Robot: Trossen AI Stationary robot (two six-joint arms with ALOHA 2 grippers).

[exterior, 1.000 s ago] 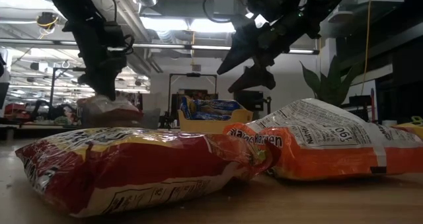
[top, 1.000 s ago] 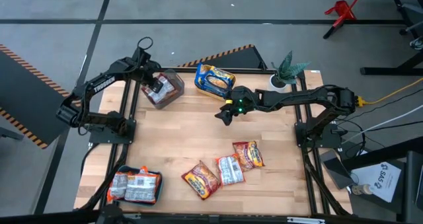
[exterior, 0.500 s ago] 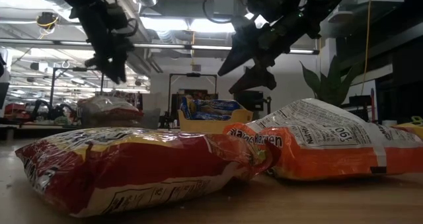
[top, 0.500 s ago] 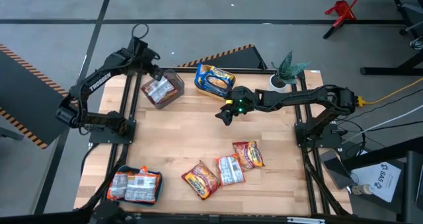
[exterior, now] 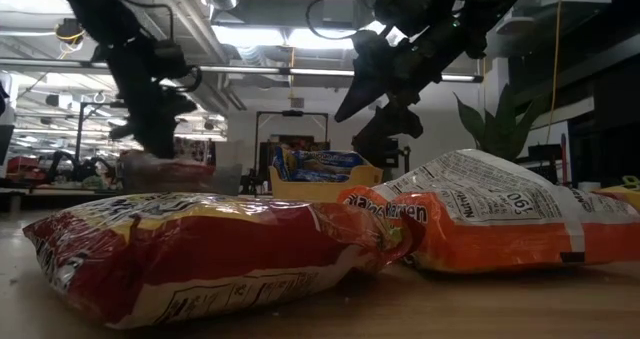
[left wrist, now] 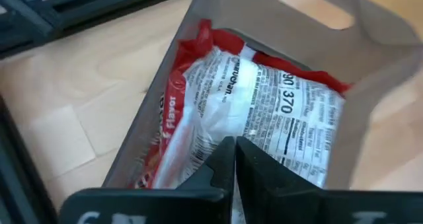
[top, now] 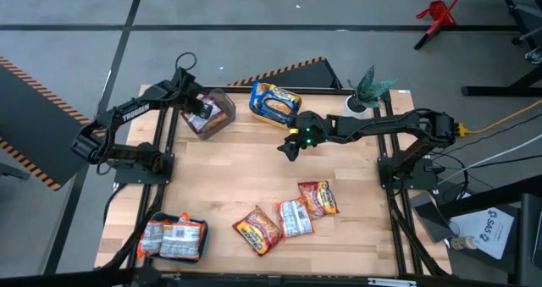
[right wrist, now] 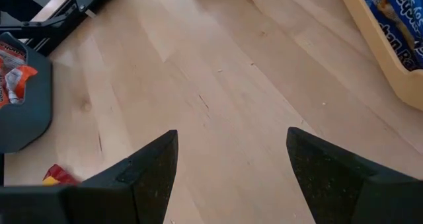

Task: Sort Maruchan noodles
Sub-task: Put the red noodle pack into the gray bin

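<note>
Left hand [left wrist: 232, 159]: we see it pressed together, empty, now back over the grey bin [top: 222, 116].
Change: jaws closed; red-white packet [left wrist: 254, 112] already there; sorted.
Right hand [right wrist: 231, 168]: spread, waiting mid-table [top: 246, 173].

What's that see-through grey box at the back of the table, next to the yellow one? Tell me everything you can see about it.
The grey bin is a smoky, translucent plastic tub with a cut-out handle slot in one wall. It stands upright on the wooden table near the far left corner, left of the yellow bin. Inside lies a silver-white noodle packet with red edges and print. The left gripper hangs shut just above that packet, at the bin's mouth.
</note>
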